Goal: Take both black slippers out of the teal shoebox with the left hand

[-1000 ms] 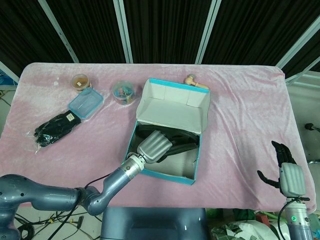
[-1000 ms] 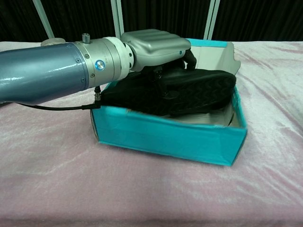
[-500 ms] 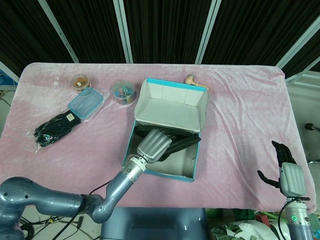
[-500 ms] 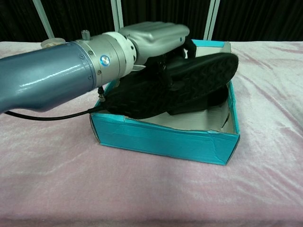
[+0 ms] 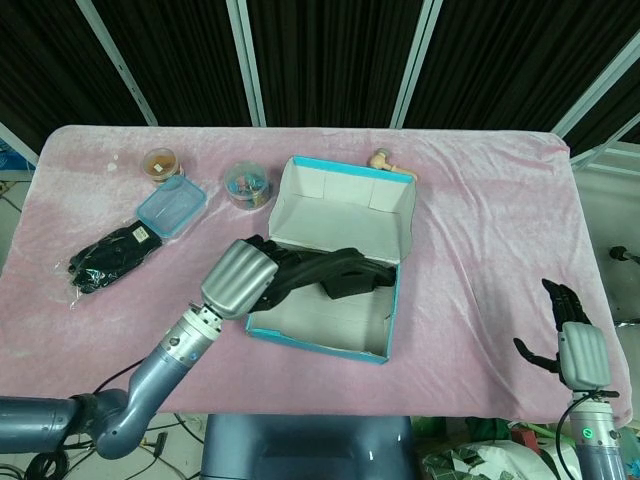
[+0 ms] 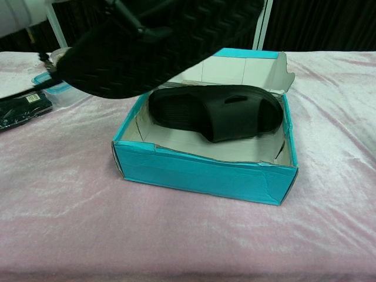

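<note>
— Black rubber up in the air: is that one of the slippers?
— Yes. The left hand (image 5: 240, 279) grips one black slipper (image 5: 318, 268) and holds it above the far-left part of the teal shoebox (image 5: 385, 318). In the chest view its ribbed sole (image 6: 158, 44) hangs over the box's far-left corner, tilted, toe end higher on the right.
— How do the fingers sit?
— Curled around the slipper's left end; the fingertips themselves are hidden under the hand's silver back.
— And the second slipper?
— The other black slipper (image 6: 214, 113) lies inside the box, against the far wall, strap side up, lying left to right.
— The box itself?
— Open, its white-lined lid (image 5: 345, 215) standing up on the far side, on the pink cloth of the worktop (image 5: 480, 210).
— The right hand?
— The right hand (image 5: 572, 340) hangs over the worktop's near-right corner, fingers spread, holding nothing.
— Anything to the left?
— A bagged pair of black gloves (image 5: 110, 255), a blue-lidded container (image 5: 171, 207), and two small round tubs (image 5: 247, 186) farther back.
</note>
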`<state>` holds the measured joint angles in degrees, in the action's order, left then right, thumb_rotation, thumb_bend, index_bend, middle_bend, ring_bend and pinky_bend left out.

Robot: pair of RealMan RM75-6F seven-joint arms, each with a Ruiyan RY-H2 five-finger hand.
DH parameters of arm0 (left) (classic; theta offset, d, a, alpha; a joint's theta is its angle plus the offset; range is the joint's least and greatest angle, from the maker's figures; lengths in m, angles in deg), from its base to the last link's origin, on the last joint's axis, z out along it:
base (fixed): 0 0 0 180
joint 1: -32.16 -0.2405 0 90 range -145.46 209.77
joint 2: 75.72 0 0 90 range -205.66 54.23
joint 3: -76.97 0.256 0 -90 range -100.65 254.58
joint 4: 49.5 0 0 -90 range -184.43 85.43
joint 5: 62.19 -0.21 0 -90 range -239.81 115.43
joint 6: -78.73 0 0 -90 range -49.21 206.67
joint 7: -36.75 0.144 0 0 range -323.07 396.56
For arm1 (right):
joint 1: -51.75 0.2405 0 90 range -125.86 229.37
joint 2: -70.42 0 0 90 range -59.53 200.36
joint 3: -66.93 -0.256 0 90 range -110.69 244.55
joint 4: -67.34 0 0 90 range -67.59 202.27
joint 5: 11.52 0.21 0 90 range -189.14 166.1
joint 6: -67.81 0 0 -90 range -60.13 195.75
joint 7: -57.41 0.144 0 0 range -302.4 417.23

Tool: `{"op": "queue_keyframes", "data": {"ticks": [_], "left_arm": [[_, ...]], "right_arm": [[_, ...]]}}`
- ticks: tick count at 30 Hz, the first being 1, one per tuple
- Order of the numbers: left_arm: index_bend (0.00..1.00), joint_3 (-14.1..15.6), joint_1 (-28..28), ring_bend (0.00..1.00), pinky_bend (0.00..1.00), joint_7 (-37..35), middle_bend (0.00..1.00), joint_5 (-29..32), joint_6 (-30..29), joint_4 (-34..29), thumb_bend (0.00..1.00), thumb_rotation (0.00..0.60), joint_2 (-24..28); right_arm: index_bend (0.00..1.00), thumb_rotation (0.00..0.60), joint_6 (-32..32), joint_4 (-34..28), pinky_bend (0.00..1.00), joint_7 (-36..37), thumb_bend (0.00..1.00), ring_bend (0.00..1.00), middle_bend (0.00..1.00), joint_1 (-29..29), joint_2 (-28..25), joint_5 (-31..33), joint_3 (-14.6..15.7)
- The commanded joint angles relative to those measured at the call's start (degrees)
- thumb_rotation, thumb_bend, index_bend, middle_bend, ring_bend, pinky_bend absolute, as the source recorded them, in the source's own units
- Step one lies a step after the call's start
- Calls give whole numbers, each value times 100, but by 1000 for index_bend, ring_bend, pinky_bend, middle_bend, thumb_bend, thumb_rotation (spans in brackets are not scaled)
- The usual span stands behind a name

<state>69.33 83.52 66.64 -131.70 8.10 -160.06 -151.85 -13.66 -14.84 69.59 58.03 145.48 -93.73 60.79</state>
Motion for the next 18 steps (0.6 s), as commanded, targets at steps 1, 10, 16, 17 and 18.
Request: {"op": "queue_keyframes", "data": {"ticks": [1, 10, 16, 17, 18], "left_arm": [[447, 351, -284, 466, 474, 474, 557, 121, 109, 163, 362, 600, 459], [446, 393, -399, 462, 444, 1379, 546, 1437, 379, 1208, 335, 600, 7], [439, 243, -192, 459, 402, 2118, 535, 2260, 509, 2032, 332, 600, -555], [419, 207, -144, 440, 374, 2231, 521, 2420, 556, 2134, 318, 600, -641], [393, 168, -98, 414, 342, 2336, 501, 2588, 597, 2234, 297, 600, -725]], "right_arm": [[38, 600, 16, 10, 285, 9, 133, 73, 92, 24, 8, -18, -5], [32, 600, 55, 30, 286, 23, 133, 73, 92, 69, 31, -41, -6], [32, 600, 22, 25, 286, 39, 133, 73, 92, 36, -1, -10, -7], [32, 600, 18, 28, 285, 42, 133, 73, 92, 29, 0, -6, -5], [32, 600, 13, 29, 285, 48, 133, 73, 92, 23, 1, -4, -2]]}}
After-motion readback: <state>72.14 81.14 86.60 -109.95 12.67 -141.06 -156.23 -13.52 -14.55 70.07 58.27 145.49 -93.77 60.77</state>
